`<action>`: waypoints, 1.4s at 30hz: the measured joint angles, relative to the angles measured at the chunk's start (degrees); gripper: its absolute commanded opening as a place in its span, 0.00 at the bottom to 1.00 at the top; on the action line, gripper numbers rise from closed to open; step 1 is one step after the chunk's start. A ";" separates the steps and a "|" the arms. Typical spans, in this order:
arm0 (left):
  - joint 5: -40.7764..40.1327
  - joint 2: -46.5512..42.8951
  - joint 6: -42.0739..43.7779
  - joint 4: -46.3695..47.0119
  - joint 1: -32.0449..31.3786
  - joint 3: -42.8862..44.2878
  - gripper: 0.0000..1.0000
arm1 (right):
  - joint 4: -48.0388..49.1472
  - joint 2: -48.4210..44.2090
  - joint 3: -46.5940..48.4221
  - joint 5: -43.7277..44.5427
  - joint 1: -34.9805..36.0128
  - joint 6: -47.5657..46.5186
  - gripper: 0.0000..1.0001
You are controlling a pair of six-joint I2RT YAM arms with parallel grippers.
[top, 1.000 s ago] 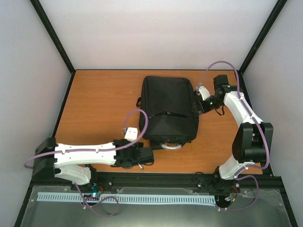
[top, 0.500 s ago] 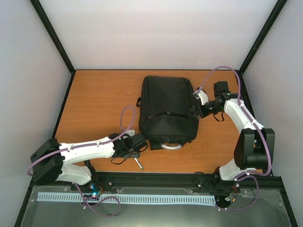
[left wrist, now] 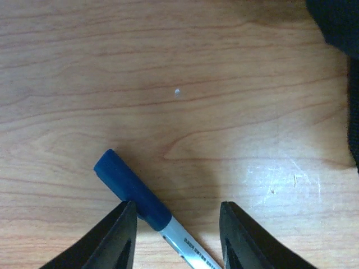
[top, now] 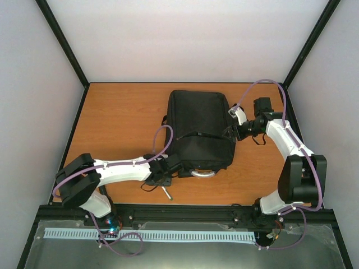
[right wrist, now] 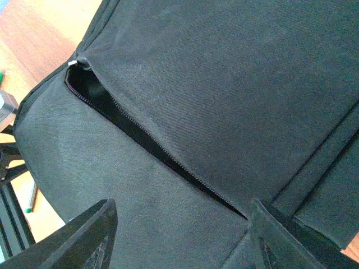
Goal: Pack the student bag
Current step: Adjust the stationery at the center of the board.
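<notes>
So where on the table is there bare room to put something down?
The table is barest at far left, between the bag and its left edge. A smaller patch lies at near right, in front of the bag. Crowded: around the pen and left gripper.

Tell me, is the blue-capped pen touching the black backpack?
Apart. The left wrist view shows a wide stretch of bare wood between the pen and the backpack at the picture's right edge.

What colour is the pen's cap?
Dark blue. The cap shows best in the left wrist view.
</notes>
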 measured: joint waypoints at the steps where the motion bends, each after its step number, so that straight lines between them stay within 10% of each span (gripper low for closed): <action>1: 0.00 0.24 0.15 -0.07 0.11 0.15 0.38 | 0.00 -0.02 -0.02 -0.07 0.00 0.00 0.66; 20: -0.63 5.03 12.79 -1.99 8.76 7.02 0.32 | -0.02 -0.02 -0.13 -1.40 0.00 0.00 0.66; 31: 3.06 -0.96 11.04 -3.56 9.79 8.96 0.59 | -0.07 -0.02 -0.15 -2.12 0.00 -0.02 0.66; 42: 7.82 2.93 6.12 -2.32 9.09 5.09 0.47 | -0.11 -0.02 -0.17 -3.10 0.00 -0.22 0.66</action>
